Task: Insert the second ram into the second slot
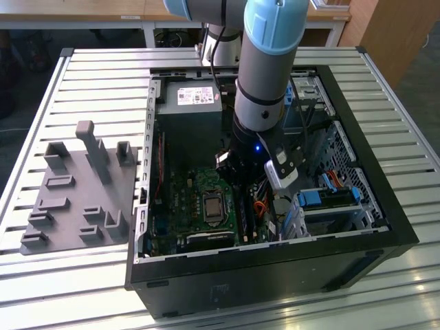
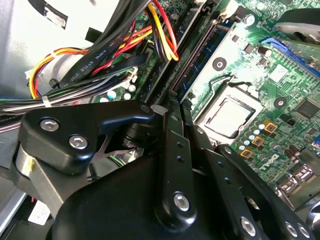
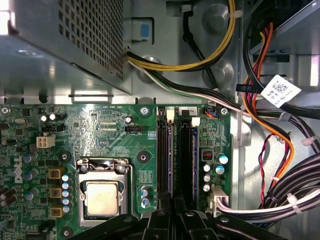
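Observation:
In the exterior view my gripper (image 1: 245,206) is down inside the open PC case, over the motherboard (image 1: 185,206). Both wrist views show its black fingers (image 2: 172,145) pressed close together on a thin dark edge, the second ram (image 2: 186,131), which they mostly hide. Two long memory slots run side by side beyond the fingertips, to one side of the CPU socket (image 3: 102,195). The slot nearer the socket (image 3: 165,155) carries a bluish board. The second slot (image 3: 186,155) lies toward the cables, with a board in it too. My gripper (image 3: 173,212) sits in line with the slots.
Bundles of black, yellow, red and orange cables (image 2: 100,55) crowd the side of the slots away from the socket. The power supply (image 1: 189,100) fills the case's far end and drive bays with blue tabs (image 1: 326,199) stand on the exterior view's right. A grey fixture (image 1: 75,192) lies outside the case.

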Available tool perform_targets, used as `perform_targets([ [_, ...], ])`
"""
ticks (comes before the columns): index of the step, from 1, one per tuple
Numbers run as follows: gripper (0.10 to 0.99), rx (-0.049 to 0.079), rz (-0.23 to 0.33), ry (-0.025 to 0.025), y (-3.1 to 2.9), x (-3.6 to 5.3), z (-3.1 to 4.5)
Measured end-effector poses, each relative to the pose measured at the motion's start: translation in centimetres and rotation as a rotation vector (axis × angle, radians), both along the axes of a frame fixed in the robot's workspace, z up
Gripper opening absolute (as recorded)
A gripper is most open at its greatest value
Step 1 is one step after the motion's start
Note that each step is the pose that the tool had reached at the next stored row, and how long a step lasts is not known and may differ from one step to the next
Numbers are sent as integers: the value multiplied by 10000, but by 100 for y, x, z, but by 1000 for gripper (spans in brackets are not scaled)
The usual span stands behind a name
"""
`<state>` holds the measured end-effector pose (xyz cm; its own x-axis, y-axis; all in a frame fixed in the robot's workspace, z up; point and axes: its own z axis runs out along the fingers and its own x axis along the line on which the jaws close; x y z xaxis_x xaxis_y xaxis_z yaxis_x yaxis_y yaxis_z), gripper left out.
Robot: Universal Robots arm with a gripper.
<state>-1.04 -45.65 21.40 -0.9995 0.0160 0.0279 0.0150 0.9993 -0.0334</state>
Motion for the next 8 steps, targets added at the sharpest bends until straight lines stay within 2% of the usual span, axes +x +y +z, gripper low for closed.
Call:
perform_targets([
  [8, 141, 2, 0, -1, 0, 0, -4],
])
